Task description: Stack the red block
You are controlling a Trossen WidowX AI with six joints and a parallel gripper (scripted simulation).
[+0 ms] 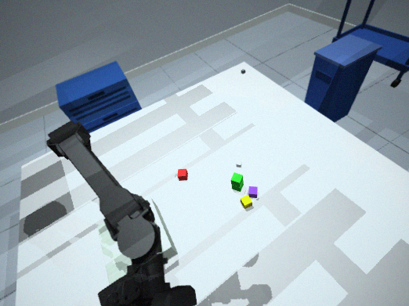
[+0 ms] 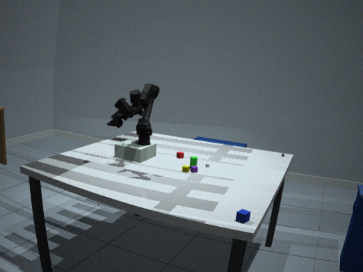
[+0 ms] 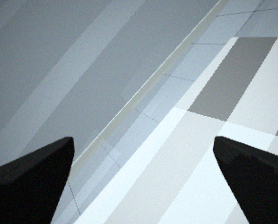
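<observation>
Right now I see my gripper (image 3: pixel 145 144) spread wide, holding nothing, raised off the table (image 2: pixel 222 204); red block (image 1: pixel 182 174) sits apart from the green tower (image 1: pixel 237 181).

Block (image 1: pixel 182 174) left of tower (image 1: pixel 237 181) (apart).

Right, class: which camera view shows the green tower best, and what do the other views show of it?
The top view: the green tower appears largest there, its top and sides distinct, beside the purple and yellow blocks. The exterior view shows it upright but small. The wrist view shows none of it.
</observation>
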